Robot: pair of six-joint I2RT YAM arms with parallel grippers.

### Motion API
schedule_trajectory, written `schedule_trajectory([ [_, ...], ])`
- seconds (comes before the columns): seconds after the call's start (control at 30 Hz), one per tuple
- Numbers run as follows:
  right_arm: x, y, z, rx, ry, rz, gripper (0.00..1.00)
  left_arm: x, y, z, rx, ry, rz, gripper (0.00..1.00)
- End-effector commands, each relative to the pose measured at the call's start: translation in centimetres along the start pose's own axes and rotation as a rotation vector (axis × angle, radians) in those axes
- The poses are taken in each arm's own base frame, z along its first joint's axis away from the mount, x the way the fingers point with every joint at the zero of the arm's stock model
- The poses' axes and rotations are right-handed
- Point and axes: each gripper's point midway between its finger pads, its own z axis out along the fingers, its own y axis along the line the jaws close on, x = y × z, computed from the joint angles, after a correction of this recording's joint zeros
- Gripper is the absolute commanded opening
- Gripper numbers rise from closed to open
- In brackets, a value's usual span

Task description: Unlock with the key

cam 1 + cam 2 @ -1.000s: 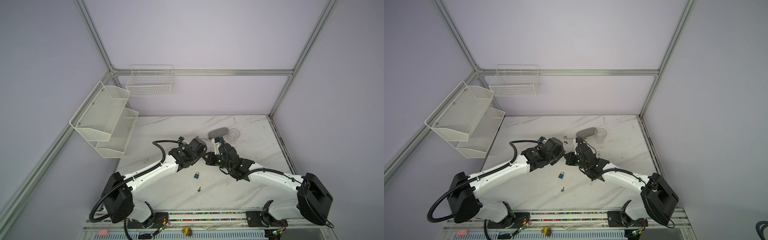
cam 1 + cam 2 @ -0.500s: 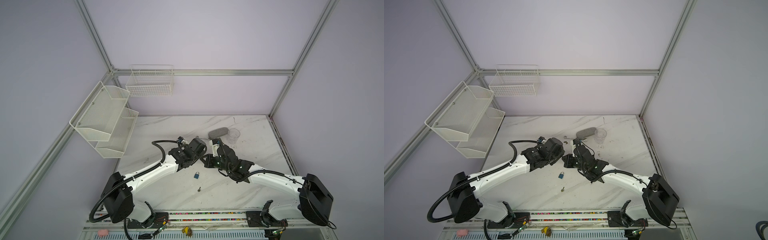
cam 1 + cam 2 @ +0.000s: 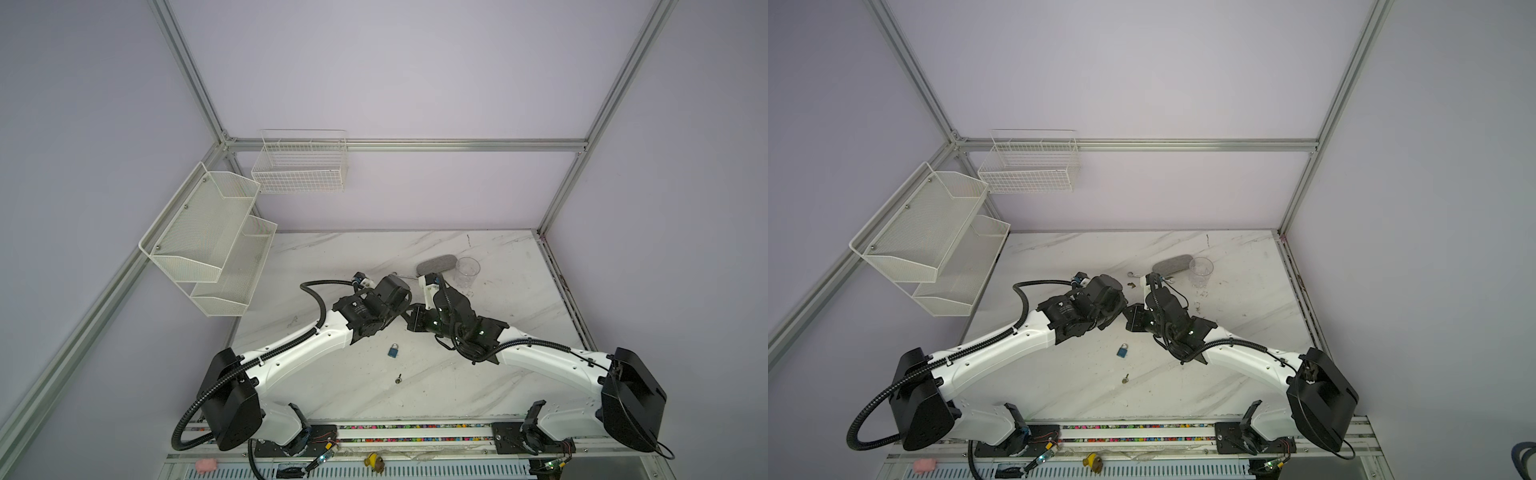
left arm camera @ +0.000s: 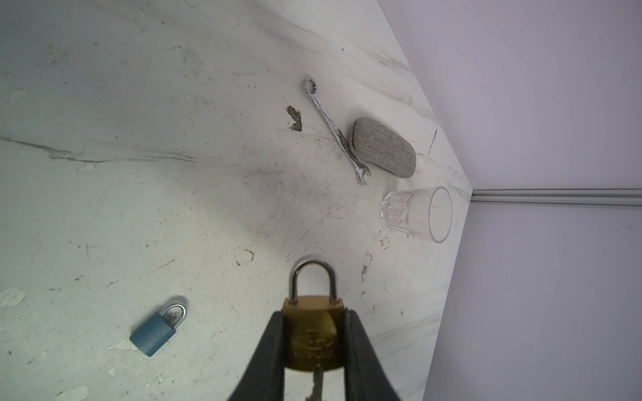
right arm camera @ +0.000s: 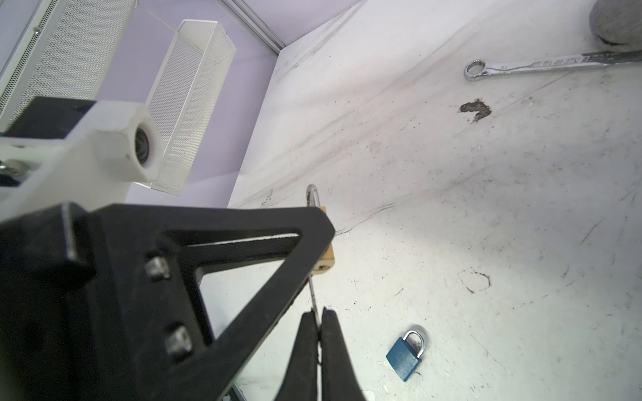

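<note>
Over the middle of the table [image 3: 353, 257] you have the left gripper [image 4: 314, 314] and the right gripper [image 5: 318, 314] facing each other, almost meeting. A padlock [image 4: 312, 343] sits clamped between the left gripper's fingers, raised off the table. A key [image 5: 313, 295] runs from the right gripper's pinched tips to that padlock's underside. Toward the near edge from them a second padlock [image 3: 394, 350] lies flat, and a loose key [image 3: 398, 378] lies nearer that edge still. Toward the far right corner you find a case [image 3: 436, 264]. A glass [image 3: 467, 272] stands just to its right, and a wrench [image 4: 333, 130] lies against its near side, reaching left. Above the far left corner a wire basket [image 3: 299, 166] hangs on the back wall and a two-tier mesh shelf [image 3: 208, 237] on the left wall.
</note>
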Motion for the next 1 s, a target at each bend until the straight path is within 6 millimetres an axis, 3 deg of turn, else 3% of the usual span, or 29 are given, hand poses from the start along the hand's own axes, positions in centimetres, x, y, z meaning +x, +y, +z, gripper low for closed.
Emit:
schedule_trajectory([
  [0.0, 0.2, -0.2, 0.6, 0.018, 0.008, -0.007, 0.00, -0.8, -0.5, -0.9, 0.032, -0.026, -0.021, 0.00],
  [0.3, -0.2, -0.3, -0.8, 0.035, -0.011, -0.026, 0.00, -1.0, -0.5, -1.0, 0.033, -0.040, -0.022, 0.00],
  [0.97, 0.0, -0.1, -1.2, 0.040, -0.017, -0.032, 0.00, -1.0, -0.3, -1.0, 0.029, -0.042, -0.026, 0.00],
])
